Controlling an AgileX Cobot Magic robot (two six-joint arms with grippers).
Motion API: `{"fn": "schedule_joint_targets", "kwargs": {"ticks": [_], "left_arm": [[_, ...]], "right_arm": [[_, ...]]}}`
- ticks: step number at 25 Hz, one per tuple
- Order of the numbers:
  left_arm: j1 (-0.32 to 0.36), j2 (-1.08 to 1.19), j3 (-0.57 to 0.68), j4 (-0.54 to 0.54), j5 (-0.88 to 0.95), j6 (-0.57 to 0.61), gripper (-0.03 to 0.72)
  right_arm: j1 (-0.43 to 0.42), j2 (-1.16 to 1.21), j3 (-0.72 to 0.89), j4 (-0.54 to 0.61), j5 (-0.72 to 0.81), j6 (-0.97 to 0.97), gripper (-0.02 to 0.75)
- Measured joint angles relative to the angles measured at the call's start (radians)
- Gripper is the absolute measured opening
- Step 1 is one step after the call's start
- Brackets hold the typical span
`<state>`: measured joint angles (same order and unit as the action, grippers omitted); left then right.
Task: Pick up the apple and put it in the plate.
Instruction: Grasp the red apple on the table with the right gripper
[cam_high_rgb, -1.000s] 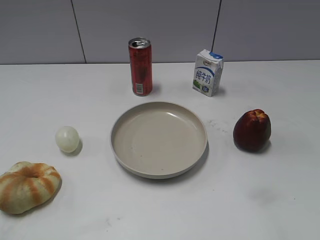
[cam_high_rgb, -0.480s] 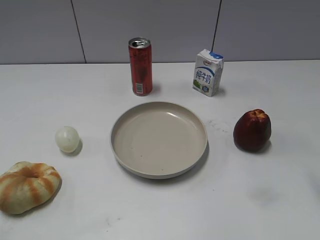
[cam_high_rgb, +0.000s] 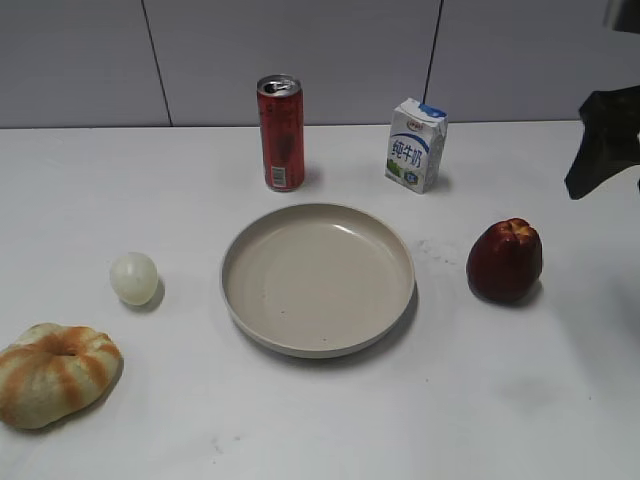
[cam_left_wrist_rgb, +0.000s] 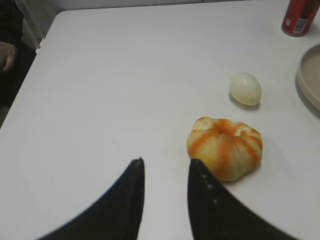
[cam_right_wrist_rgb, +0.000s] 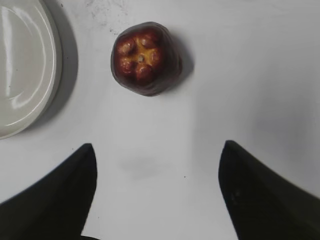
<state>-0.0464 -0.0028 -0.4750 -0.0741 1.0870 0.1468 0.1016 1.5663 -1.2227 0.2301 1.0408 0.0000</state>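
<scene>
The dark red apple stands on the white table to the right of the beige plate. In the right wrist view the apple shows its lumpy top with yellowish patches, and the plate's rim is at the left edge. My right gripper is wide open and empty, above the table and short of the apple. Part of it shows at the right edge of the exterior view. My left gripper is slightly open and empty over bare table.
A red can and a milk carton stand behind the plate. A small pale ball and a striped bread ring lie at the left, the bread just right of my left gripper.
My right gripper has come into the exterior view at the upper right edge. Nothing on the table has moved.
</scene>
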Motion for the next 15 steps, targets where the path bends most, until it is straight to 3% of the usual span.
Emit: {"fn": "schedule_joint_targets", "kwargs": {"ticks": [8,15], "left_arm": [[0.0,0.0,0.0,0.0,0.0,0.0,0.235],[0.0,0.0,0.0,0.0,0.0,0.0,0.235]], "right_arm": [[0.11,0.2,-0.141,-0.063,-0.006,0.048,0.571],[0.12,0.331,-0.172,-0.137,-0.026,0.101,0.571]]}}
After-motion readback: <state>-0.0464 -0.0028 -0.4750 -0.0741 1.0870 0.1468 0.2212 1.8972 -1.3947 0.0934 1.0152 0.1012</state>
